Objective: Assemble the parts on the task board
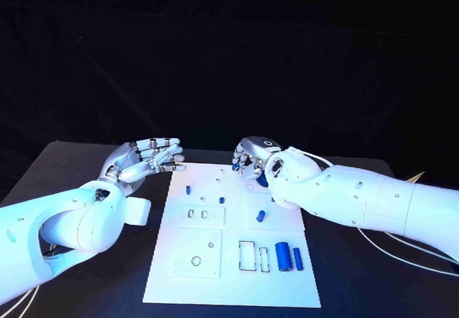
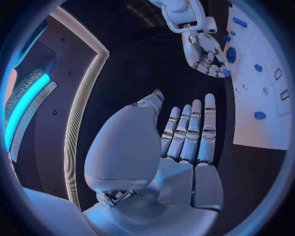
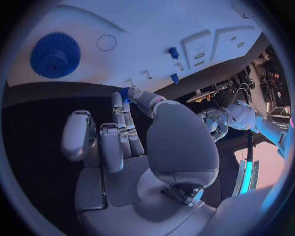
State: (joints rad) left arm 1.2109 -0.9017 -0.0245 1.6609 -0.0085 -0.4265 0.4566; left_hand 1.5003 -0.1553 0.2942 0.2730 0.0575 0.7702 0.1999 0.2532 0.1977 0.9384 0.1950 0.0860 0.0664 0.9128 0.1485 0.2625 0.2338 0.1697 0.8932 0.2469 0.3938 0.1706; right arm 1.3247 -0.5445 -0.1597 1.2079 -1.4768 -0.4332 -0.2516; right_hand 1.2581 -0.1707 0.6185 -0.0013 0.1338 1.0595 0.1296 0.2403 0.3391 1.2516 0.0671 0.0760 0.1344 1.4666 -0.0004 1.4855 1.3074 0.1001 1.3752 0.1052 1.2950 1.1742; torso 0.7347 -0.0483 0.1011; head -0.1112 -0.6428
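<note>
**Blue piece pinched above the board's far edge**

White and flat, the board (image 1: pixel 184 284) lies down the middle of the black table (image 1: pixel 386 307), and going from its near edge outward the pieces come in this order. Toward the near right corner a thick blue cylinder (image 1: pixel 282 257) and a slimmer blue pin (image 1: pixel 298 259) lie side by side, just beside two empty rectangular slots. Further up, a short blue peg (image 1: pixel 261 216) sits right of centre, with two small blue pegs (image 1: pixel 222 200) nearer the middle. A blue gear (image 3: pixel 55 54) rests on the board close to the far edge.

At that far edge the right hand (image 1: pixel 254 160) pinches a small blue piece (image 3: pixel 125 93) at its fingertips. The left hand (image 1: pixel 146 159) hovers off the board's far left corner, fingers apart and holding nothing.

My judgement: an insertion is in hand. The next move calls for lining the piece over its seat and lowering it straight.
</note>
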